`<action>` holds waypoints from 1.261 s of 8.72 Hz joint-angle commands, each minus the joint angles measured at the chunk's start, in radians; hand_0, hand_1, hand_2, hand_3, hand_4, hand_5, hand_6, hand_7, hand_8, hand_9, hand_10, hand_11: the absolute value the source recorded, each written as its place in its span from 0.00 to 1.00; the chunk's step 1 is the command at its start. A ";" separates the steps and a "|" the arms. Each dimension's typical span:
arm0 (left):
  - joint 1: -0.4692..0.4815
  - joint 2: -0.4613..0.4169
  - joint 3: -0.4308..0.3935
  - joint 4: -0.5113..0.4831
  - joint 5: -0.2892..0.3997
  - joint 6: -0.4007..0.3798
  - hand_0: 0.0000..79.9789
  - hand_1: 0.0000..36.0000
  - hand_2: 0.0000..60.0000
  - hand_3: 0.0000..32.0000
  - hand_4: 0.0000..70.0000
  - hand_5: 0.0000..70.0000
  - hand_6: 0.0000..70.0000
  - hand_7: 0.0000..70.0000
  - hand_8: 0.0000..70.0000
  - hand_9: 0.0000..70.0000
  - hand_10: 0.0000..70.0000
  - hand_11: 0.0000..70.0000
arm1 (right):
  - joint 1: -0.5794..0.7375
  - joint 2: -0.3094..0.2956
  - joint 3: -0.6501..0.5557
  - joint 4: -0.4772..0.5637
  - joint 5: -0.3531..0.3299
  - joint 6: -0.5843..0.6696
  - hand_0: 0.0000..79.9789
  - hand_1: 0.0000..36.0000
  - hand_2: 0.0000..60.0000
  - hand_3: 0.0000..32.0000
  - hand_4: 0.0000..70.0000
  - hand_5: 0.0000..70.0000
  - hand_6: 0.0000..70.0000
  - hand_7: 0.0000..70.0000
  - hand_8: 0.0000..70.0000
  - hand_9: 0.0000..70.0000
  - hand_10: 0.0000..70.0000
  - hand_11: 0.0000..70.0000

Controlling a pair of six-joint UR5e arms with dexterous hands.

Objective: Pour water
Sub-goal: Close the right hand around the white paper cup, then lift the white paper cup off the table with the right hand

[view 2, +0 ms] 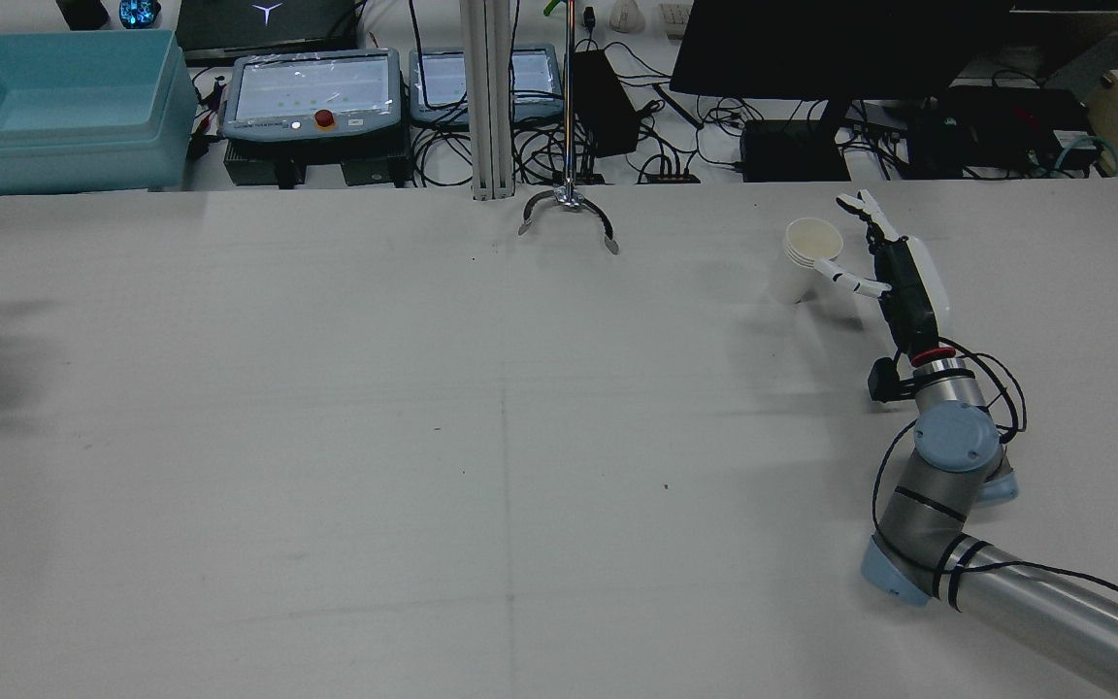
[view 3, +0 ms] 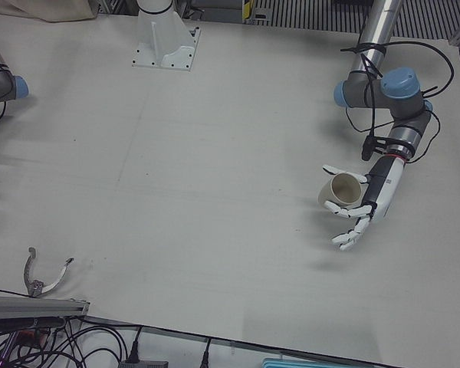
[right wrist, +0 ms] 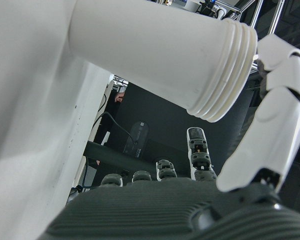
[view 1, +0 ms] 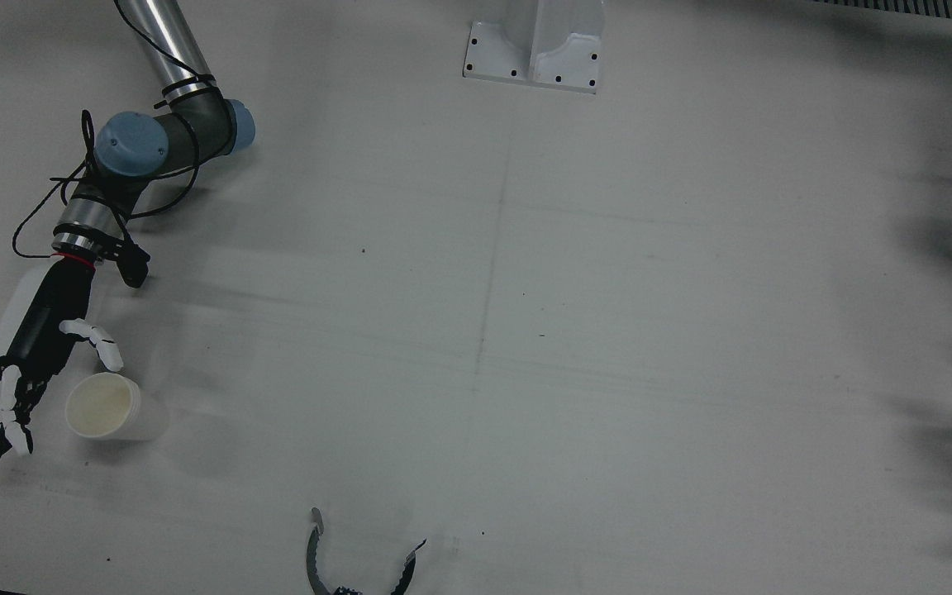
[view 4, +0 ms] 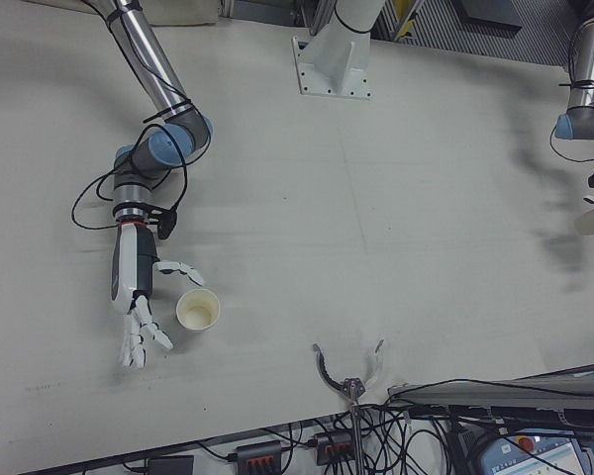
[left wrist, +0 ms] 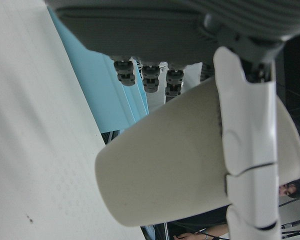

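— Right hand (view 1: pixel 38 343), condition?
— Spread wide and holding nothing. The thumb (view 1: pixel 94 335) sticks out sideways; the other fingers reach straight forward, low over the table (view 1: pixel 525 330).

— Item beside it?
— Stack of paper cups (view 1: pixel 102 405): white, nested, several rims ringing the top. It stands upright on the table with the mouth up, in the crook between the thumb and the long fingers. The thumb tip sits just beside the rim. Contact cannot be told from any view.

— Left hand (view 3: pixel 364 203)?
— Closed round a single paper cup (view 3: pixel 339 190). The thumb is on one side and one finger curls across the other wall. In the left hand view the thumb lies flat against the cup. The remaining fingers stretch out past it.

— Position of that cup?
— At the far edge of the table on the robot's left, well apart from the stack, mouth tipped slightly away from the palm. Whether its base touches the table cannot be told.

— Other entries, working outward?
— Metal claw-shaped bracket (view 1: pixel 311 555) at the operators' edge, midway between the arms. White pedestal base (view 1: pixel 534 49) at the robot's edge. Beyond the table in the rear view are a turquoise plastic bin (view 2: pixel 54 107), two teach pendants (view 2: pixel 312 92), cabling and a dark monitor (view 2: pixel 811 39).
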 commanded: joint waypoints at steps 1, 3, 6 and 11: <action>0.000 0.000 0.026 -0.025 0.002 -0.001 0.77 0.52 0.00 0.00 0.85 0.54 0.16 0.32 0.11 0.19 0.09 0.15 | -0.027 0.000 -0.003 -0.002 0.000 -0.001 0.54 0.41 0.41 0.16 0.01 0.24 0.02 0.13 0.00 0.01 0.00 0.00; 0.002 -0.001 0.038 -0.036 0.002 0.000 0.77 0.53 0.00 0.00 0.85 0.54 0.16 0.33 0.11 0.19 0.09 0.15 | -0.026 -0.007 -0.003 -0.002 0.000 0.002 0.56 0.43 0.43 0.12 0.05 0.25 0.04 0.15 0.00 0.01 0.00 0.00; 0.003 -0.014 0.040 -0.036 0.002 0.000 0.77 0.52 0.00 0.00 0.85 0.54 0.16 0.33 0.11 0.19 0.09 0.15 | -0.015 -0.009 -0.003 -0.005 0.002 0.003 0.57 0.44 0.44 0.09 0.09 0.28 0.05 0.17 0.00 0.01 0.00 0.00; 0.002 -0.009 0.021 -0.024 0.003 0.000 0.80 0.54 0.00 0.00 0.88 0.54 0.16 0.33 0.10 0.18 0.08 0.14 | -0.002 0.046 -0.011 -0.016 -0.006 -0.014 0.58 0.48 0.45 0.06 0.13 0.28 0.06 0.17 0.00 0.01 0.00 0.00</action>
